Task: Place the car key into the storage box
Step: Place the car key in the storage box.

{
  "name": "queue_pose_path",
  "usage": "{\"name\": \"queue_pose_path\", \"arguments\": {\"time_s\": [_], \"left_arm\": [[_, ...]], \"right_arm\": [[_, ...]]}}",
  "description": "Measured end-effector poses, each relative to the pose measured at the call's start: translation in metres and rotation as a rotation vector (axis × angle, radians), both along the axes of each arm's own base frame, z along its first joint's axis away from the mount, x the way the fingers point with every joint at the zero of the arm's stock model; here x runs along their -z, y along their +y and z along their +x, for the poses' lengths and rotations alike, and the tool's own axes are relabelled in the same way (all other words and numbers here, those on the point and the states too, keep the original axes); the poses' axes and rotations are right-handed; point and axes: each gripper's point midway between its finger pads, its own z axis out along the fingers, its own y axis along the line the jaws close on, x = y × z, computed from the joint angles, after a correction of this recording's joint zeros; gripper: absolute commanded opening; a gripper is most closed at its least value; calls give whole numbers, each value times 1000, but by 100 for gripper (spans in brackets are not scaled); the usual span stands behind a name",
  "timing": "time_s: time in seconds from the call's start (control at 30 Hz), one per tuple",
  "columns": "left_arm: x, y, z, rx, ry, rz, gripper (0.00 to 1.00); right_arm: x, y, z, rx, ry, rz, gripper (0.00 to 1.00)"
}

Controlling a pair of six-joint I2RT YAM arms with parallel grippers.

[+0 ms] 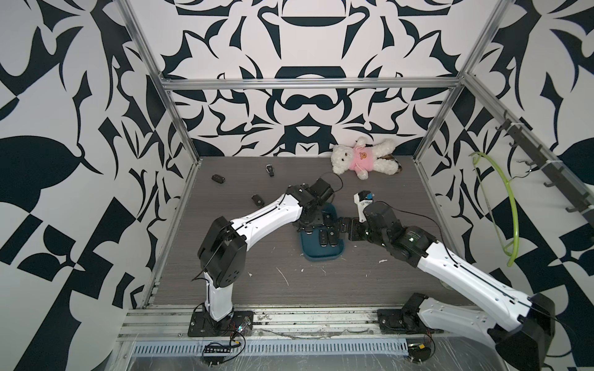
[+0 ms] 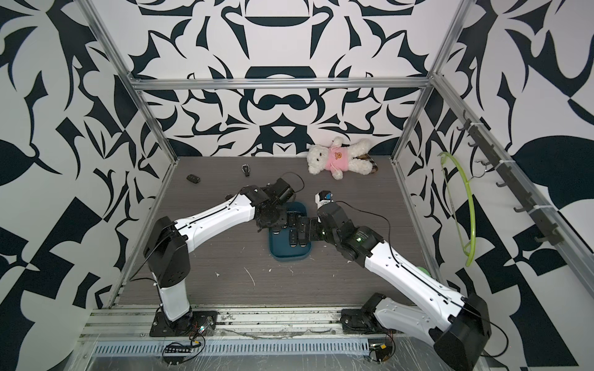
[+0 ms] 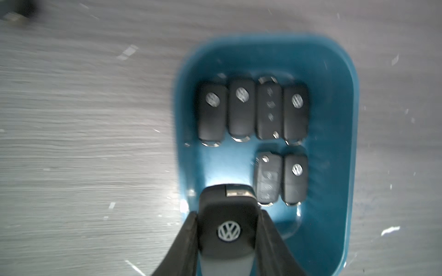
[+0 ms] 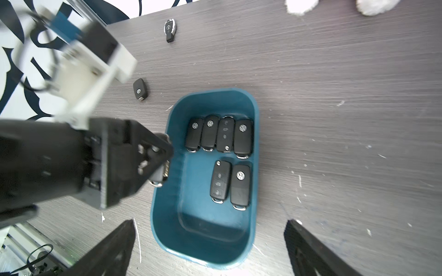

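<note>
The left gripper (image 3: 228,212) is clamping the car key (image 3: 228,239) across its long sides, above the storage box (image 3: 334,119) rim. The key is probably light, rigid and slick, so side grip suits. The right gripper (image 4: 210,222) is hovering wide open and empty.

Black-and-white patterned walls (image 1: 305,106) enclose a grey wood-grain tabletop (image 1: 369,289); what seems a green hanger (image 1: 510,257) hangs well right of the right gripper (image 4: 211,223).

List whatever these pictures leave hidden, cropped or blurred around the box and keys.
Box, both top views: far end partly covered by left gripper.
Held key, right wrist view: mostly behind that gripper.
Boxed keys, left wrist view: blurred buttons.
Loose keys, top views: logos too small.
</note>
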Motion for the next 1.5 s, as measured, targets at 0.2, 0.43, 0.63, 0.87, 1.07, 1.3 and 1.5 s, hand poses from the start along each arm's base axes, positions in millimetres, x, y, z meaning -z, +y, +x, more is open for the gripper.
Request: {"name": "queue_pose_path", "arguments": {"time_s": [0.2,0.43,0.63,0.87,1.07,1.3,1.5], "left_arm": [[36,-17,-4,22,55,11,32],[61,-27,0,27,78,8,32],[72,-28,0,27,83,14,32],[81,-21,-1,19,96,35,32],[83,-19,1,13,98,36,34],[86,-19,1,12,101,39,37],[86,-19,2,9,100,38,45]], "right_arm": [[4,-12,-12,10,5,-9,100],[3,-21,-19,26,3,-9,100],[4,-24,-21,43,9,-3,100],[3,-26,-22,51,9,1,100],[7,-25,-21,52,24,-8,100],[12,-24,-20,52,36,-19,100],[16,-22,-18,52,46,-27,100]]}}
